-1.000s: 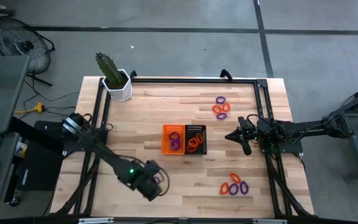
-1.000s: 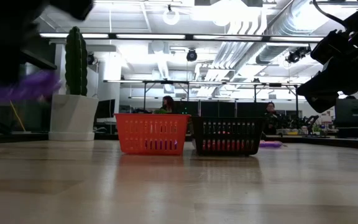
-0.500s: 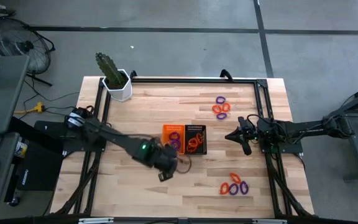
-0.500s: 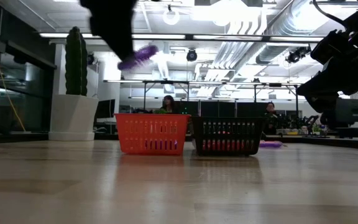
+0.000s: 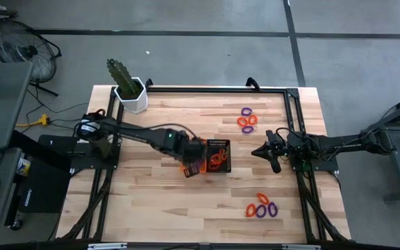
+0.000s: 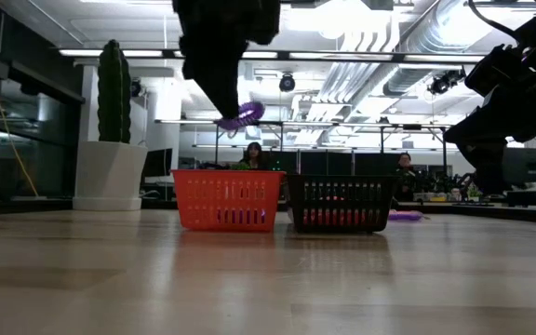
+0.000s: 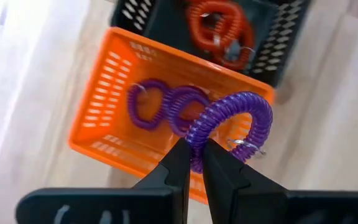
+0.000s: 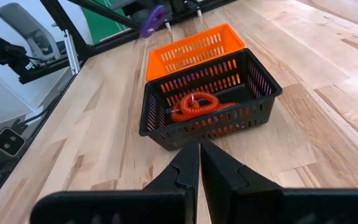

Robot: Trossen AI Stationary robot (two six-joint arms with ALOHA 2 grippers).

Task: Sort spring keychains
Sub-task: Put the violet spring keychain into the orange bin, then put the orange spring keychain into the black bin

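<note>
- Wooden counter [image 5: 158, 187]: left claw [image 7: 194, 152] pinches a purple coiled plastic keychain [image 7: 229, 121] above the orange rectangular plastic bin [image 7: 104, 124]
- Right claw [image 8: 199, 155], closed and empty, waits beside the black bin [image 8: 263, 87]

Left gripper [image 7: 193, 163] w/ a purple keychain [image 7: 232, 122] hung right over the orange bin [image 5: 188, 151], so that drop spot was taken. Black bin [image 5: 219, 155] sat touching it, cactus pot [image 5: 132, 95] blocked the far left corner. Near-left wood [image 5: 151, 208] was wide open; right gripper [image 5: 256, 153] parked just beside the black bin.
</note>
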